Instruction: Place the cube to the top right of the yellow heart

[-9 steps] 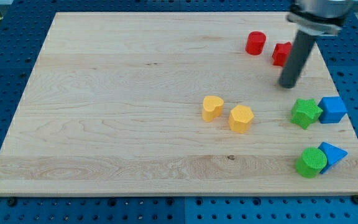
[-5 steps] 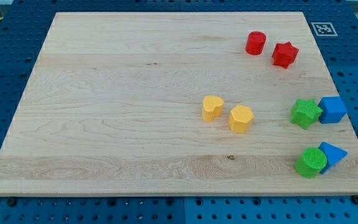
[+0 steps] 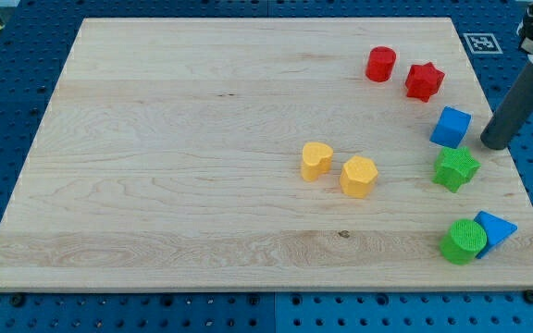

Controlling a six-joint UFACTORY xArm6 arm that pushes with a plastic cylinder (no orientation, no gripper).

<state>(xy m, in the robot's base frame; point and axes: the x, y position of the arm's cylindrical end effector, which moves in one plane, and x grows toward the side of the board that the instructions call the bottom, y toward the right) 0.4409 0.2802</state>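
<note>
We rest my tip, which grips nothing, just right of the blue cube, well apart from the yellow heart.

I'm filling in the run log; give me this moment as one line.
tip: right of blue cube, apart | cube: above green star, far right of yellow heart | task: unfinished

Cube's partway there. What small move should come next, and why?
Probably a short push toward the view's left: my tip sits just right of the blue cube, with a small gap, and the yellow heart lies well to the left. The cube is already higher than the heart, so leftward travel is mostly what remains.
</note>
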